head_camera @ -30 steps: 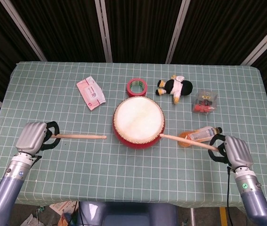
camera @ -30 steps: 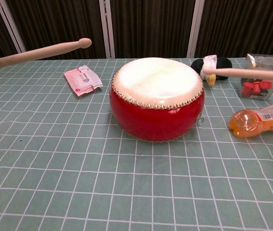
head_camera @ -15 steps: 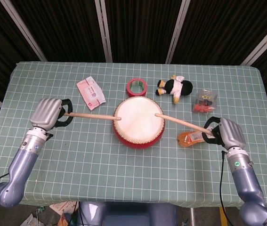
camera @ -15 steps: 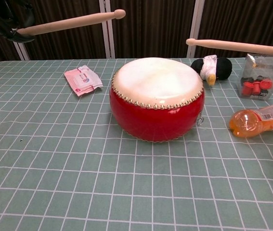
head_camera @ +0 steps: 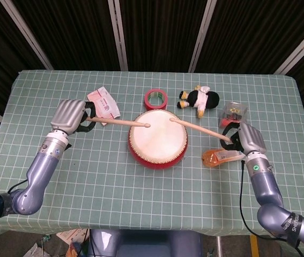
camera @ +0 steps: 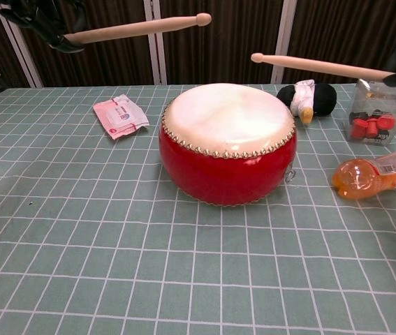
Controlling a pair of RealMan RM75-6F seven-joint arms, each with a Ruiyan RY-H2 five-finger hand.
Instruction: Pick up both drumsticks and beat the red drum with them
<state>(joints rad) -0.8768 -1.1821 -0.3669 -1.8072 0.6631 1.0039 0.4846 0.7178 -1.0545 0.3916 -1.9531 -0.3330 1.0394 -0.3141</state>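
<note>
Red drum (head_camera: 157, 140) (round, pale skin), wooden drumsticks (head_camera: 118, 122) w/ rounded tips above

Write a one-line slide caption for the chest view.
Two drumsticks, left and right, poised above the white head of the red drum, neither touching it.

The drum (camera: 227, 162) had a glossy red shell and a matt cream skin; both drumsticks (camera: 138, 28) (camera: 316, 65) looked like smooth pale wood, the tablecloth (camera: 100, 237) a matt checked cloth, the bottle (camera: 372, 174) shiny orange plastic
</note>
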